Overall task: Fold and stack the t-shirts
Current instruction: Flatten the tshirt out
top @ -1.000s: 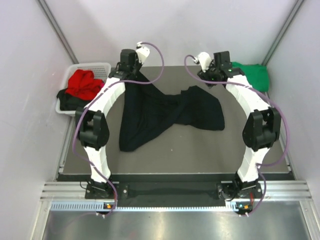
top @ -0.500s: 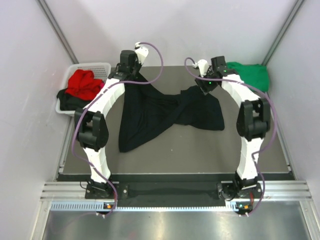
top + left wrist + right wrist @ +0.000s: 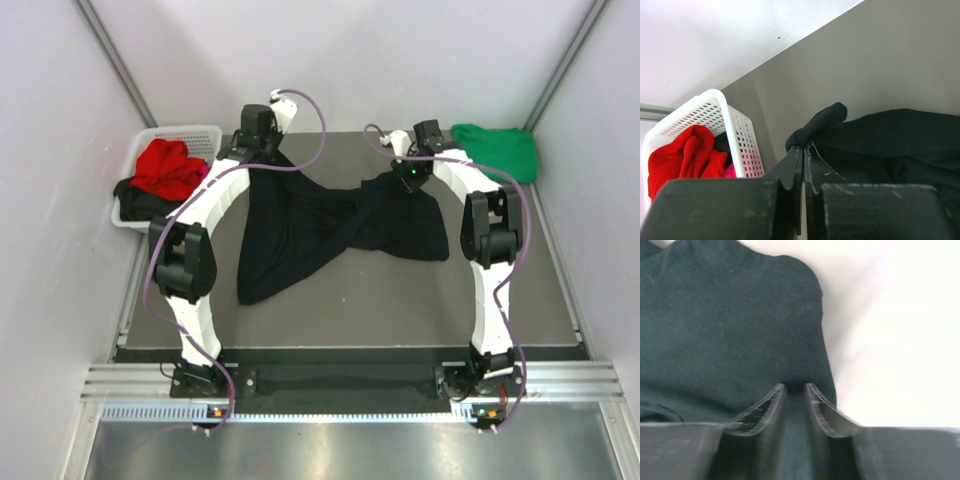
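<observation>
We log the black t-shirt [image 3: 320, 225] lying crumpled across the middle of the table [image 3: 400, 300]. The left gripper [image 3: 803, 155] is pressed closed, pinching the shirt's far left edge. The right gripper [image 3: 795, 390] is nearly closed, with its fingertips over the shirt near its far right edge, not yet holding it. The green t-shirt [image 3: 497, 150] lies in the far right corner. The red t-shirt [image 3: 165, 165] sits in the white basket [image 3: 185, 131] at far left.

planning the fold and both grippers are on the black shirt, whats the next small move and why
Probably close the right gripper on the shirt, then draw the left gripper and right gripper apart along the far edge. Only the left one pinches the black t-shirt, which lies twisted and bunched in the middle, so it seems to need spreading flat before any fold.
</observation>
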You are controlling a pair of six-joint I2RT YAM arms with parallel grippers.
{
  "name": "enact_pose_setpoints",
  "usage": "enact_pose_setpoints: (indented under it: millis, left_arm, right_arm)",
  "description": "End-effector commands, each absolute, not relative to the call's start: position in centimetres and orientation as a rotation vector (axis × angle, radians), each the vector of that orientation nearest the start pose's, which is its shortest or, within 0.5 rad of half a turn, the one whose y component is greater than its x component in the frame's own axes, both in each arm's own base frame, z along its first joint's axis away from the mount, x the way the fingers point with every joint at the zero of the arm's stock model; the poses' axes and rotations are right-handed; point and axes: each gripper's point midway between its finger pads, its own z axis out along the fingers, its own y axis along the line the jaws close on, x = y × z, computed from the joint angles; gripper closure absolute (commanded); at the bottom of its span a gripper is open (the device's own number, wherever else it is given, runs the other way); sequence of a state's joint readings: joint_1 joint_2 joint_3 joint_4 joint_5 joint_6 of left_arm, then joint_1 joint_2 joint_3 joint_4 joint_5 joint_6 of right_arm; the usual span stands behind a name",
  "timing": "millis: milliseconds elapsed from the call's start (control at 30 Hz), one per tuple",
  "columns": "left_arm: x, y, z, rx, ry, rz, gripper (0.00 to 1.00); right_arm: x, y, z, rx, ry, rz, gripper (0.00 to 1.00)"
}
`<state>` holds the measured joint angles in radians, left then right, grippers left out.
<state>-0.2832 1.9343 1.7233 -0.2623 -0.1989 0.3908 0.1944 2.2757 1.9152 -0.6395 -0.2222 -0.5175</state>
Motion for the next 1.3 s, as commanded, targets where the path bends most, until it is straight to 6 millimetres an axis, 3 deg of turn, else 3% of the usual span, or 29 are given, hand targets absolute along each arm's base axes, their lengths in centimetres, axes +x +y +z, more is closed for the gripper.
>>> enact_pose_setpoints:
  millis: [0, 67, 100, 233, 267, 300, 367, 400, 600, 733, 867, 933, 1067, 1133, 1267]
  left_arm:
    - [55.1, -11.4, 26.1, 0.514, 1.889, 0.247, 1.00]
    - [55.2, -11.6, 25.9, 0.517, 1.889, 0.245, 1.00]
    - [55.3, -11.6, 26.0, 0.515, 1.887, 0.246, 1.00]
    - [55.7, -11.6, 25.9, 0.510, 1.883, 0.251, 1.00]
    - [55.8, -11.6, 25.8, 0.509, 1.885, 0.254, 1.00]
    - [55.9, -11.5, 25.9, 0.505, 1.883, 0.256, 1.00]
    - [55.9, -11.7, 25.8, 0.508, 1.887, 0.251, 1.00]
    - [56.0, -11.8, 25.9, 0.508, 1.884, 0.245, 1.00]
    - [55.6, -12.0, 26.2, 0.519, 1.882, 0.238, 1.00]
    - [55.3, -11.9, 26.1, 0.522, 1.888, 0.245, 1.00]
    - [55.2, -11.8, 25.5, 0.524, 1.900, 0.251, 1.00]
    - [55.3, -11.9, 25.3, 0.528, 1.902, 0.253, 1.00]
    - [55.5, -12.4, 25.7, 0.539, 1.887, 0.262, 1.00]
    - [55.6, -12.8, 25.5, 0.549, 1.886, 0.267, 1.00]
    - [55.9, -12.9, 25.8, 0.543, 1.878, 0.274, 1.00]
  right_arm:
    - [54.1, 12.4, 8.5, -0.930, 2.295, 0.144, 0.82]
    - [53.8, 12.2, 9.2, -0.928, 2.286, 0.140, 0.99]
    - [53.8, 12.3, 10.8, -0.921, 2.251, 0.129, 1.00]
    - [53.0, 12.3, 13.1, -0.919, 2.217, 0.136, 1.00]
    - [52.9, 12.2, 13.2, -0.914, 2.217, 0.133, 0.90]
    - [52.9, 12.1, 13.2, -0.903, 2.220, 0.129, 0.73]
    - [53.1, 11.4, 12.2, -0.893, 2.249, 0.091, 0.45]
    - [53.2, 11.0, 10.8, -0.889, 2.281, 0.085, 0.43]
    - [53.6, 7.9, 6.9, -0.787, 2.403, 0.153, 0.42]
    - [53.7, 6.6, 6.1, -0.786, 2.419, 0.163, 0.42]
    - [53.1, 6.5, 5.4, -0.806, 2.440, 0.226, 0.42]
    - [52.5, 6.9, 4.9, -0.820, 2.459, 0.286, 0.45]
    - [50.9, 7.5, 3.7, -0.849, 2.523, 0.391, 0.91]
    - [50.3, 7.7, 3.8, -0.862, 2.522, 0.429, 1.00]
    - [49.4, 8.2, 5.2, -0.879, 2.507, 0.488, 1.00]
